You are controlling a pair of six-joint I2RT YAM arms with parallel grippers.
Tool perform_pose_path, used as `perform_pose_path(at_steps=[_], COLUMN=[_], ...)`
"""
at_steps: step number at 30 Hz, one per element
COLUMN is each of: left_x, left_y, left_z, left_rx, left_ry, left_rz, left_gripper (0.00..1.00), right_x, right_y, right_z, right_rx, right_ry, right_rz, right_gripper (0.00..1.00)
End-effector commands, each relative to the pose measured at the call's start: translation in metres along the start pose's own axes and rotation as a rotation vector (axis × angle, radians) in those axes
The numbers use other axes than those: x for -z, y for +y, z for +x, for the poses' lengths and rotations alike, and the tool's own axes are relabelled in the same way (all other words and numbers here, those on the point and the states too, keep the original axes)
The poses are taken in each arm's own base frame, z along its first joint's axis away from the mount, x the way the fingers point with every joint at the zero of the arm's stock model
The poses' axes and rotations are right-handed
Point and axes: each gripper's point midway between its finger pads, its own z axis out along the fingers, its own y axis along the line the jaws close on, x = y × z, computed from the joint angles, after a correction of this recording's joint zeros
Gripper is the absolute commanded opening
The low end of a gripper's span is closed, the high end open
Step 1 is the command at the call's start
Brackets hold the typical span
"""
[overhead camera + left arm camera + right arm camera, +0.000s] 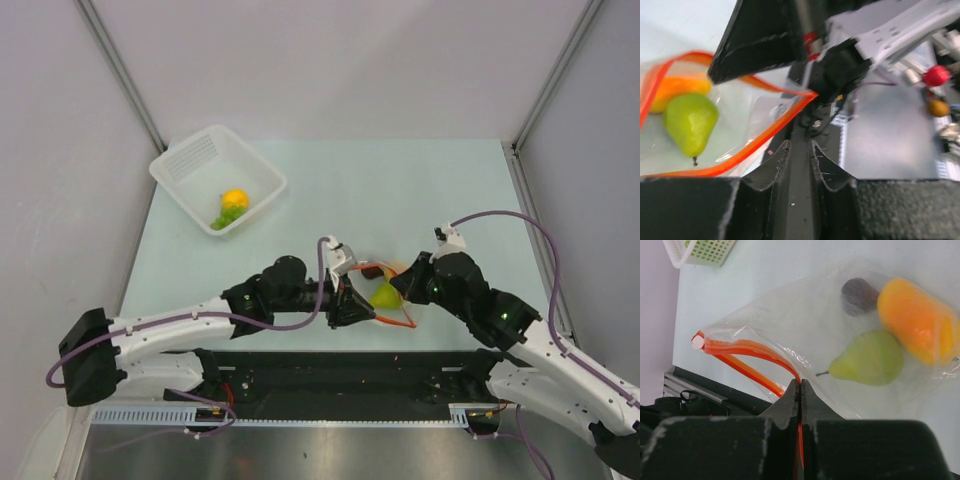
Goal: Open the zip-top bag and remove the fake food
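Closest to the lens, the right gripper was clamped shut on the red zip strip of the zip-top bag; the left gripper stood slightly parted beside that strip, holding nothing visible. On the table, well apart from the white basket, the bag lay near the front edge, containing fake food: orange piece, green pear, dark round piece
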Motion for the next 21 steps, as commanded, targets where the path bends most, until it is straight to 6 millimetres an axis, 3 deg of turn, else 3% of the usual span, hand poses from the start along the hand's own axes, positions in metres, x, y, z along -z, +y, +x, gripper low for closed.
perform_pose_path(at_steps=[1, 10, 13, 14, 15, 17, 21], left_x=[-0.02, -0.052, -0.062, -0.065, -0.066, -0.072, -0.084], left_y=[0.042, 0.061, 0.078, 0.081, 0.098, 0.104, 0.115], left_z=[-0.005, -0.017, -0.012, -0.008, 0.004, 0.007, 0.033], left_rx=[-0.112, -0.138, -0.089, -0.073, -0.053, -0.007, 0.065], left_ry=[-0.015, -0.055, -0.035, -0.017, 0.016, 0.03, 0.066], left_rz=[-0.216, -0.282, -0.359, -0.368, -0.442, -0.471, -0.484], left_gripper=[0.22, 0.21, 0.21, 0.21, 0.21, 0.24, 0.39], right_x=[0.015, 0.017, 0.017, 0.017, 0.018, 0.019, 0.019], right_y=[0.014, 0.007, 0.008, 0.008, 0.006, 0.005, 0.0], right_z=[-0.019, -0.013, -0.011, -0.011, -0.01, -0.011, -0.01], right_rx=[-0.03, -0.039, -0.043, -0.044, -0.044, -0.042, -0.044], right_ry=[-0.065, -0.054, -0.047, -0.046, -0.044, -0.051, -0.058], right_rz=[-0.052, -0.04, -0.044, -0.043, -0.038, -0.034, -0.022], right_gripper=[0.0, 0.0, 0.0, 0.0, 0.0, 0.0, 0.0])
